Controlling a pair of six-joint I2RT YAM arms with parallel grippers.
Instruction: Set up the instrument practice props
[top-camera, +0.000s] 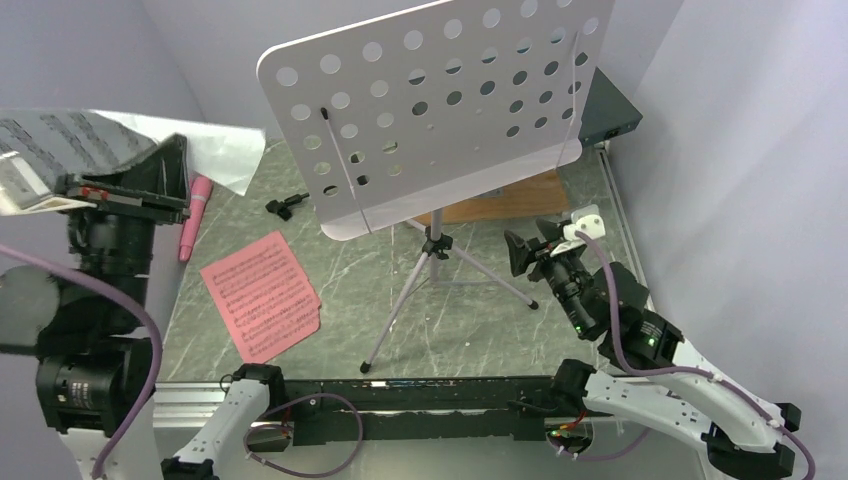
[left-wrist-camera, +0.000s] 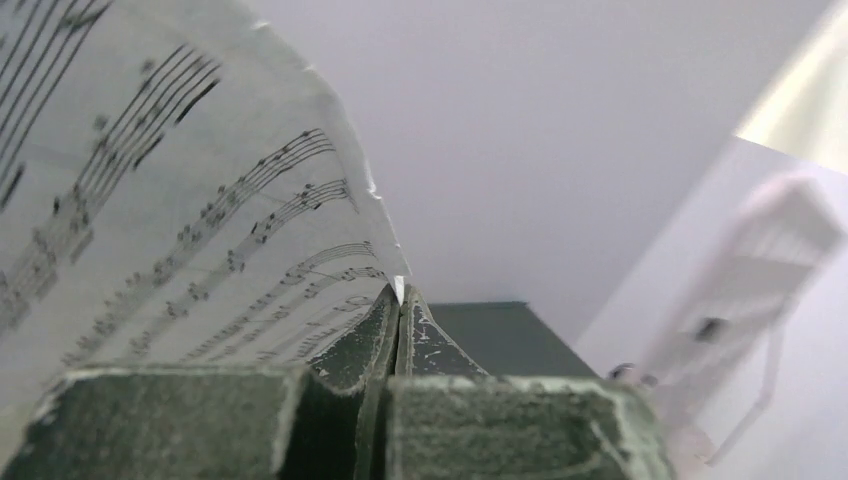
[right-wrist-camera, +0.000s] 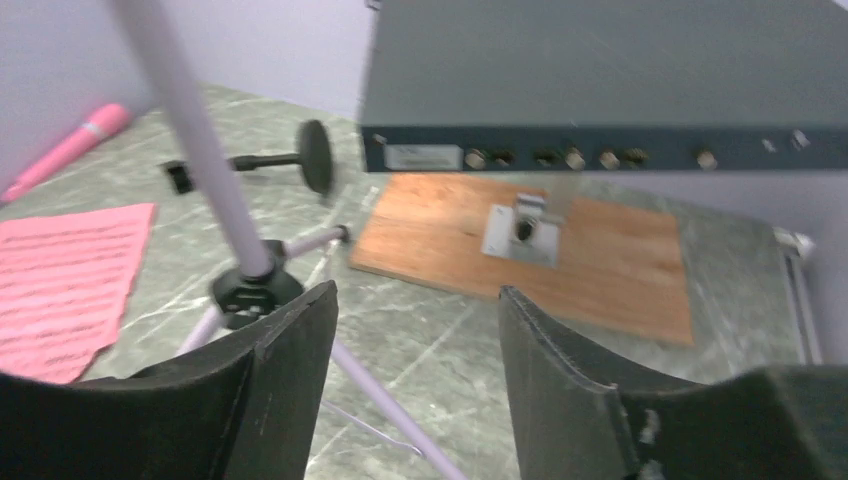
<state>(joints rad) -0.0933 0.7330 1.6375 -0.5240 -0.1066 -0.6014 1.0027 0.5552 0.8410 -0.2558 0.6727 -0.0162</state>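
Pinches the limp, light, tearable sheet (left-wrist-camera: 180, 200) by its edge between closed left fingers (left-wrist-camera: 440, 350), curling up-left of them; holds right fingers (right-wrist-camera: 290, 370) wide and empty, tripod (right-wrist-camera: 200, 150) just beyond their left tip.

Matt paper is being seen in the white music sheet (left-wrist-camera: 180, 200), smooth wood in the board (right-wrist-camera: 620, 262), pale metal in the tripod (top-camera: 400, 310).

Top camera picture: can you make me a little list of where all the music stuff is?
left gripper: shut on white music sheet, raised
right gripper: open, empty, near silver folding tripod
pale lavender perforated music-stand desk: on the tripod
pink music sheet: flat on table
pink microphone: lying on table
small black round-based mic stand: tipped on its side
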